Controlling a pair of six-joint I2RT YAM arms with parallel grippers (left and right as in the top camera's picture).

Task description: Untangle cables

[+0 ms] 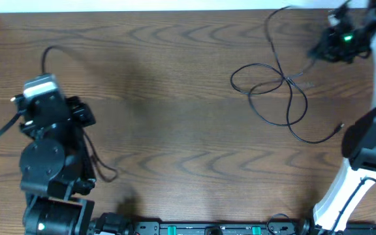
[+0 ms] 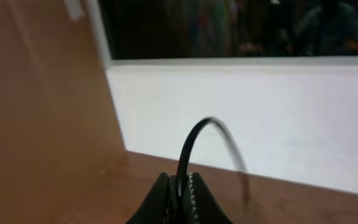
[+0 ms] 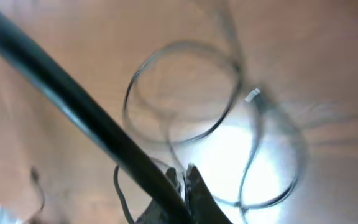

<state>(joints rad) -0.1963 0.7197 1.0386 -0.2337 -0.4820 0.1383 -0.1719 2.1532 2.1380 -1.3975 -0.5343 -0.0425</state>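
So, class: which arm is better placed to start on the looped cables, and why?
Right: right gripper sits by the looped cables; left gripper is far across the table, shut on a separate cable.

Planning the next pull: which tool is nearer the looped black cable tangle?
Right. The right tool is close beside the cable tangle; the left tool sits well away at the opposite side.

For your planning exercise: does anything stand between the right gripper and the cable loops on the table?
Nothing visible does. The right gripper hangs above the cable loops, apparently pinching one strand; no object lies between.
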